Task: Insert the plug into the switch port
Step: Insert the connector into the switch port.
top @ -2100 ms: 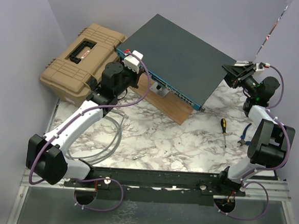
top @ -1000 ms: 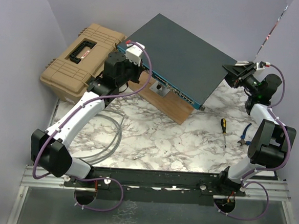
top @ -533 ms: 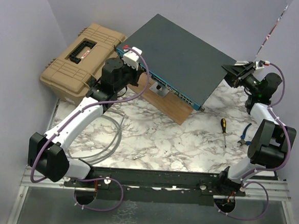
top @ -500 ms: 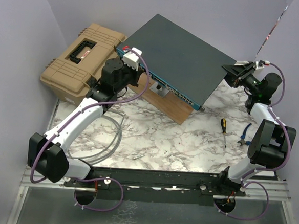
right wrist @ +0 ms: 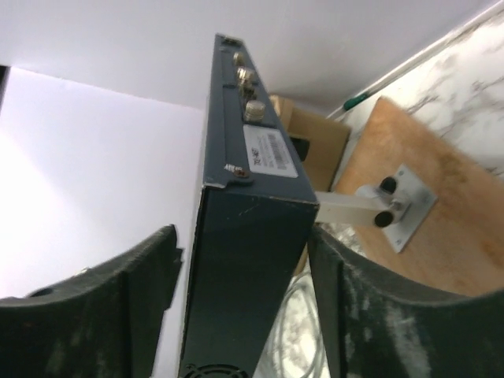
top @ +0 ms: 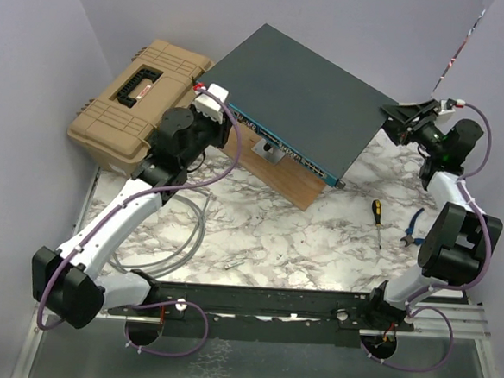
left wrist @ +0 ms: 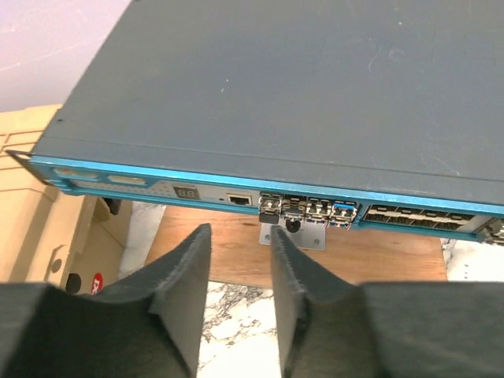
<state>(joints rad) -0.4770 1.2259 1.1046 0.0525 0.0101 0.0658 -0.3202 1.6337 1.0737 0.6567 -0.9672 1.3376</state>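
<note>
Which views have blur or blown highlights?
Top external: even light, sharp, soft shadows on the table. Left wrist: switch ports crisp, left fingers dark and soft. Right wrist: wall washed out near white, right fingers underexposed.

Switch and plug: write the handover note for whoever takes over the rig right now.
Left gripper: open, empty, facing the blue front of the switch.
Right gripper: open, straddling the switch's end corner, not clamping it.
Switch: propped on a wooden board, beside the tan toolbox.
Done: several ports look occupied; whether the task's plug is seated cannot be told.
Left: confirm seating, then back both arms off.
</note>
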